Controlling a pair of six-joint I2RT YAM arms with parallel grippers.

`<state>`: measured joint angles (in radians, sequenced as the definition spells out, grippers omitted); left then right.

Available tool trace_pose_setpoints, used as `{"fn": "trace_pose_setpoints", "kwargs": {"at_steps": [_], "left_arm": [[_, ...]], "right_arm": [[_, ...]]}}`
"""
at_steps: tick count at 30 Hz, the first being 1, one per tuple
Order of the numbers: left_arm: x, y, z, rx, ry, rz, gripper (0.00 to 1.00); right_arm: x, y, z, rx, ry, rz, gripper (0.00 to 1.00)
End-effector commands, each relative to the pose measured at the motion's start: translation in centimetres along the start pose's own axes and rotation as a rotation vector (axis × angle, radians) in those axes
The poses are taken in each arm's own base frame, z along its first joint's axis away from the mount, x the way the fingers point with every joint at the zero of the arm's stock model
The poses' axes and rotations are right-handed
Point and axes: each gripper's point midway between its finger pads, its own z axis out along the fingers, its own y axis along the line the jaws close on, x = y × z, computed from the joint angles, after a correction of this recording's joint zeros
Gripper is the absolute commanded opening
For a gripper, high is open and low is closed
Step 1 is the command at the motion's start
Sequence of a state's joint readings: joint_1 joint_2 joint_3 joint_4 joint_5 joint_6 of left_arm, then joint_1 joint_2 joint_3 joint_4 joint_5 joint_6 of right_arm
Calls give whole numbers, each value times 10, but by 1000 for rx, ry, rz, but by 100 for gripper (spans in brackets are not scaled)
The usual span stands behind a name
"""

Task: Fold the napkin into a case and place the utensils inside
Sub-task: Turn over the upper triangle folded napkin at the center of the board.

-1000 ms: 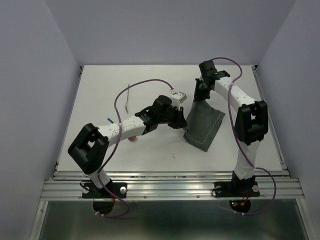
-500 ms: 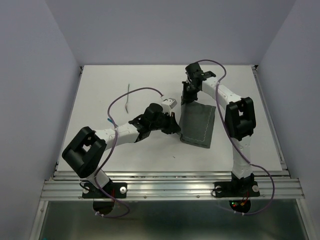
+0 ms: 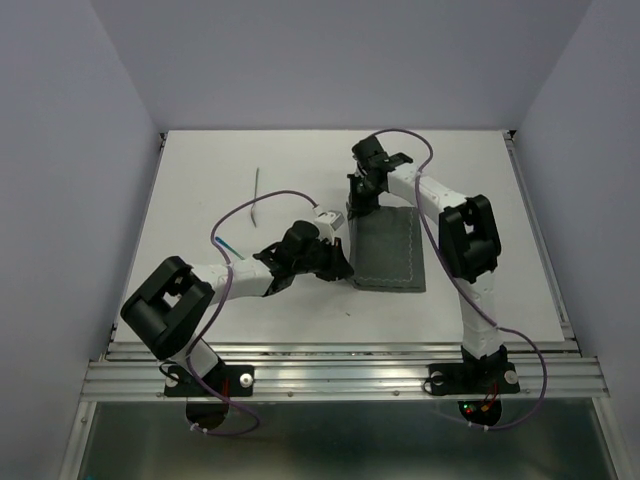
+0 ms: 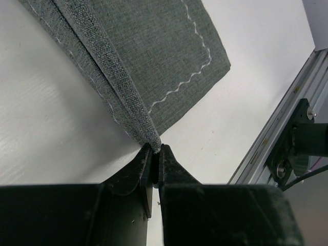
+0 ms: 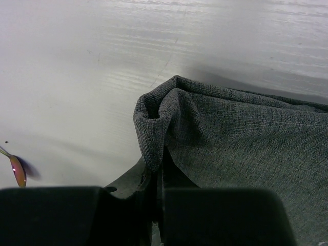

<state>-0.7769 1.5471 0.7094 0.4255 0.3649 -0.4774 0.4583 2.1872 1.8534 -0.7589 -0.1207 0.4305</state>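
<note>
The dark grey napkin (image 3: 388,250) lies folded into a long flat rectangle in the middle of the white table. My left gripper (image 3: 347,270) is shut on its near left corner, pinching the doubled edge (image 4: 154,139). My right gripper (image 3: 357,207) is shut on the far left corner, where the cloth bunches (image 5: 154,128) above the jaws. The slim grey utensil (image 3: 257,193) lies at the far left. The spoon's teal handle (image 3: 227,245) peeks out beside my left arm, and its red bowl (image 5: 18,170) shows in the right wrist view.
A purple cable (image 3: 262,198) arches over my left arm. The metal rail (image 3: 340,372) runs along the table's near edge, close to the napkin's near side in the left wrist view (image 4: 279,128). Lilac walls (image 3: 70,150) enclose the table on three sides.
Both grippers have carried the napkin's held edge leftward. The cloth has turned from a tilted, sagging shape into a flat rectangle square to the table.
</note>
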Motion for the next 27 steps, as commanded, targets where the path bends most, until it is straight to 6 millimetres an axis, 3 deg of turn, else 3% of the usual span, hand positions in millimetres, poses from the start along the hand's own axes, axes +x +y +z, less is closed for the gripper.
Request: {"fn": "trace_pose_setpoints", "kwargs": {"at_steps": [1, 5, 6, 10, 11, 14, 17, 23, 24, 27], "left_arm": [[38, -19, -12, 82, 122, -38, 0], [44, -13, -14, 61, 122, -50, 0], [46, -11, -15, 56, 125, -52, 0], [54, -6, -17, 31, 138, -74, 38], [56, -5, -20, 25, 138, -81, 54], [51, -7, -29, 15, 118, -86, 65], [45, -8, -39, -15, 102, -86, 70], [-1, -27, -70, -59, -17, -32, 71], [-19, -34, -77, -58, -63, -9, 71], [-44, -45, -86, -64, -111, 19, 71]], "right_arm": [[-55, 11, 8, -18, -223, -3, 1], [-50, 22, 12, -32, -217, -17, 2], [-47, 26, 14, -36, -213, -23, 7], [-39, 46, 15, -73, -207, -50, 30], [-38, 47, 16, -82, -202, -51, 38], [-30, 63, 13, -127, -184, -76, 50], [-31, 72, 0, -168, -187, -85, 54], [-44, 77, -40, -173, -265, -105, 55], [-50, 74, -52, -155, -298, -103, 55], [-64, 50, -70, -114, -345, -56, 55]]}}
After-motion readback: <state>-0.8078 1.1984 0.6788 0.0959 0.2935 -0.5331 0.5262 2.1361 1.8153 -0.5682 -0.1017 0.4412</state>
